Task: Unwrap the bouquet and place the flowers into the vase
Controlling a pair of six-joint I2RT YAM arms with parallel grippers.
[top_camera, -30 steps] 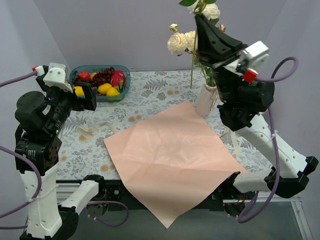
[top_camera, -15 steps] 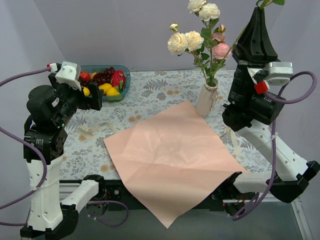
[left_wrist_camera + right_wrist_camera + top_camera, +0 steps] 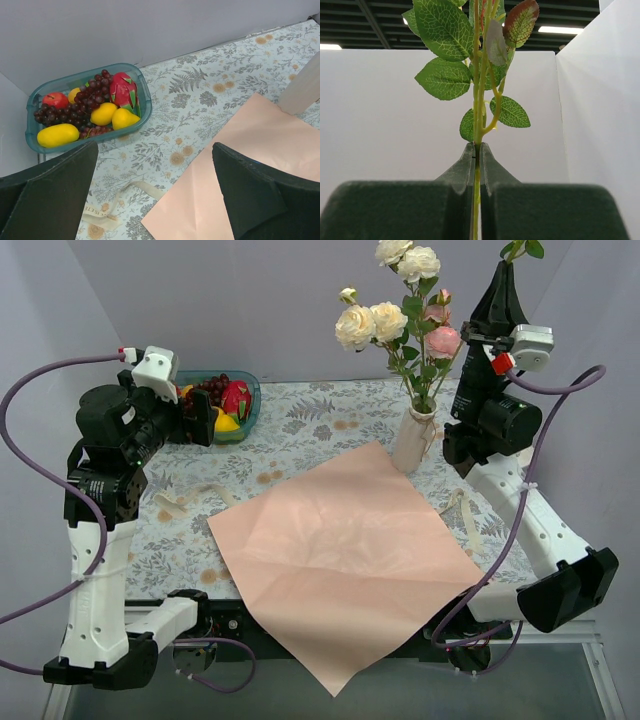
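Pinched flower stem [image 3: 478, 100] upright in right gripper [image 3: 503, 275], up right of vase [image 3: 413, 440], for insertion; held left gripper [image 3: 155, 150] agape, empty.

The middle of the bench [image 3: 310, 425] is covered by the flat paper sheet [image 3: 340, 550], above which open passage is left. A bare strip is left at the back between the fruit tray [image 3: 252, 390] and the vase [image 3: 412, 445]. The vase mouth is crowded from above by the flowers [image 3: 395, 320], and the space right of the blooms is taken by the raised right pincer [image 3: 500, 280], clamped on a leafy stem [image 3: 479, 100]. The space near the tray's left end is occupied by the left pincer [image 3: 198, 420], jaws held wide.
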